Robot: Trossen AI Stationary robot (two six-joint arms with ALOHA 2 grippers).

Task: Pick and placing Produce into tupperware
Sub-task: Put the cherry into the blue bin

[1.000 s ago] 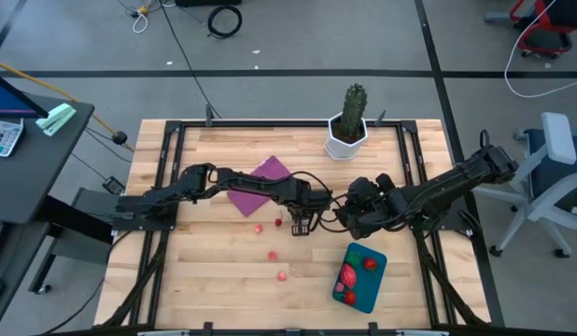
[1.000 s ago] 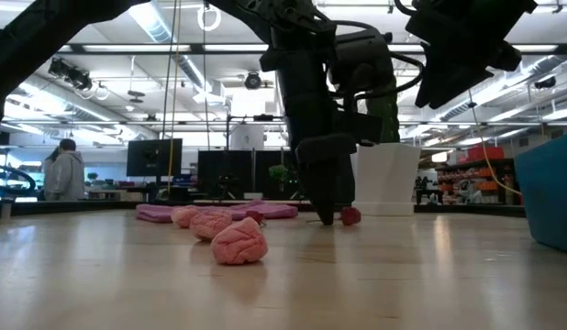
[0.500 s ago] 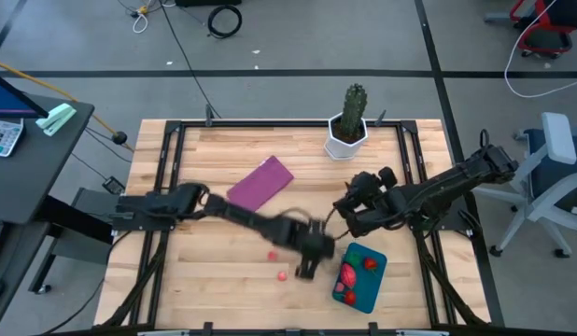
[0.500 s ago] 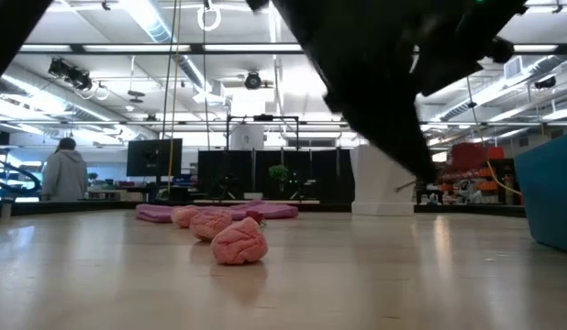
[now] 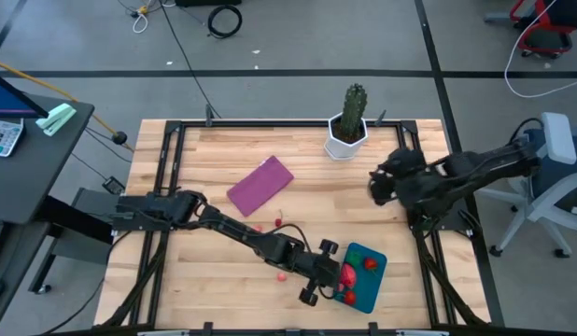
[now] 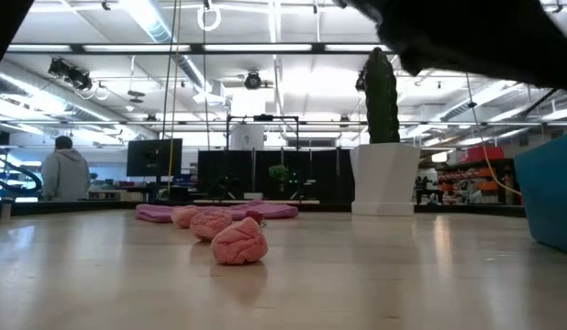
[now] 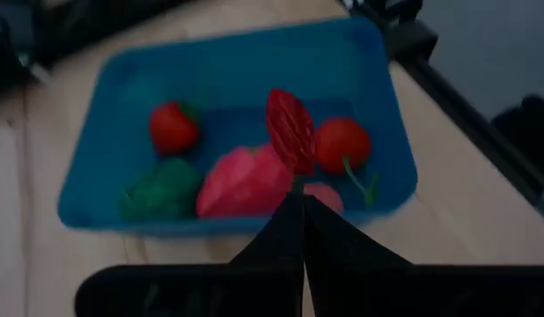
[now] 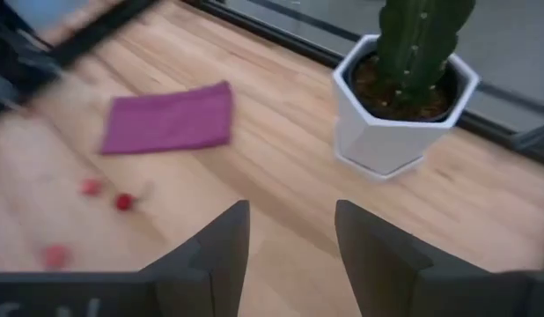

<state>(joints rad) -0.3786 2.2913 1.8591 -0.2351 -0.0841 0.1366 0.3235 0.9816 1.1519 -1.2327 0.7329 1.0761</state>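
The teal tupperware [image 5: 369, 290] lies near the table's front right. It holds a red strawberry [image 7: 173, 129], a green piece [image 7: 163, 190], a pink piece [image 7: 244, 180] and a red tomato [image 7: 342, 144]. My left gripper [image 5: 333, 273] hovers at its left rim, shut on a dark red produce piece [image 7: 290, 130]. Loose red pieces [image 5: 256, 227] [image 5: 282, 275] rest on the table's middle. Pink pieces [image 6: 238, 243] show close in the low view. My right gripper [image 5: 380, 185] stands open, raised at the right, with nothing between its fingers [image 8: 221, 242]. My left gripper pinches the dark red piece by its near, lower end [image 7: 294, 180] between the tips of its two shut fingers. The fingers slant down from the table's left. The piece sticks out beyond the fingertips, lifted clear above the tupperware's [image 7: 254, 70] contents.
A cactus in a white pot [image 5: 348, 126] stands at the far edge. A flat purple rectangle [image 5: 260, 183] lies left of centre. Black frame rails [image 5: 429, 187] border the table. Bare wood lies at the front left.
My left gripper has swung from the table's middle toward the near right, rising and tipping up, and carried the dark red piece clear of the table to above the tupperware. My right gripper has drawn back toward the right edge and risen.
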